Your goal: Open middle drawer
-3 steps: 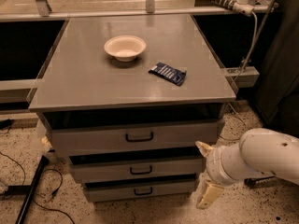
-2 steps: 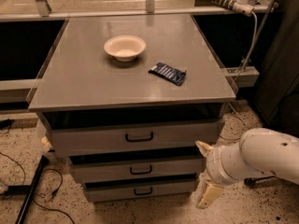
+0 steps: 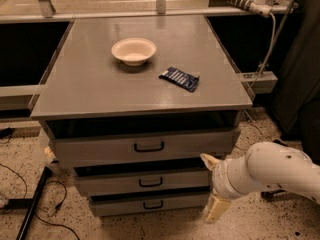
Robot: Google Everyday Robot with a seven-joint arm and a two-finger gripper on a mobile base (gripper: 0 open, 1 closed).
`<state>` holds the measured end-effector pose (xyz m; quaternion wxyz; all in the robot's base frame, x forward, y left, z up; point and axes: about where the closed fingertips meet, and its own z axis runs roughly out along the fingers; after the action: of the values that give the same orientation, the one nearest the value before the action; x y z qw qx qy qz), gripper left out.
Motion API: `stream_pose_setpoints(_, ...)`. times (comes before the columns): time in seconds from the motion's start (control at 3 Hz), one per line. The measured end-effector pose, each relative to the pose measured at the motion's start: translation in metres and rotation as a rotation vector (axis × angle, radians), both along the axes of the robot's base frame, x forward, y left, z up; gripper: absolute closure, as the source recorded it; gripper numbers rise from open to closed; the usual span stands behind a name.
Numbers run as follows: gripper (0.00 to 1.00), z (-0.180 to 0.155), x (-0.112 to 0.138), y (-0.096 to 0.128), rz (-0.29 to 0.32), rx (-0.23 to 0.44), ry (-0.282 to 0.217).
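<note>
Mid-sized grey flat-fronted middle drawer [image 3: 115,183], with its small black bar handle [image 3: 150,182], sits lower centre and looks shut. My end effector [image 3: 212,185] hangs wide at lower right, beside it. Swinging in askew, I could snag the taller grey drawer [image 3: 100,149] instead.

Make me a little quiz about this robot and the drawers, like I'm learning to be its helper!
1. True or false: the end effector is gripping the handle of the middle drawer.
2. Pick one: what lies to the right of the white bowl on the cabinet top? A) a blue packet B) a spoon C) a cup
3. Fill in: the cabinet has ___ drawer fronts, each with a black handle.

Key:
1. False. It hovers open by the drawers' right ends, holding nothing.
2. A
3. Three
</note>
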<state>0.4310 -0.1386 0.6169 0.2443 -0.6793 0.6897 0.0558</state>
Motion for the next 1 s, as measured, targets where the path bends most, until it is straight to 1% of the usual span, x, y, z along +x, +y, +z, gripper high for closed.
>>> stream_pose_setpoints(0.33, 0.00, -0.022, 0.013, 0.003, 0.041, 0.040, -0.046)
stream_pose_setpoints(0.67, 0.00, -0.046, 0.025, 0.003, 0.078, 0.077, -0.080)
stream_pose_setpoints(1.0, 0.00, -0.073, 0.034, 0.000, 0.102, 0.087, -0.078)
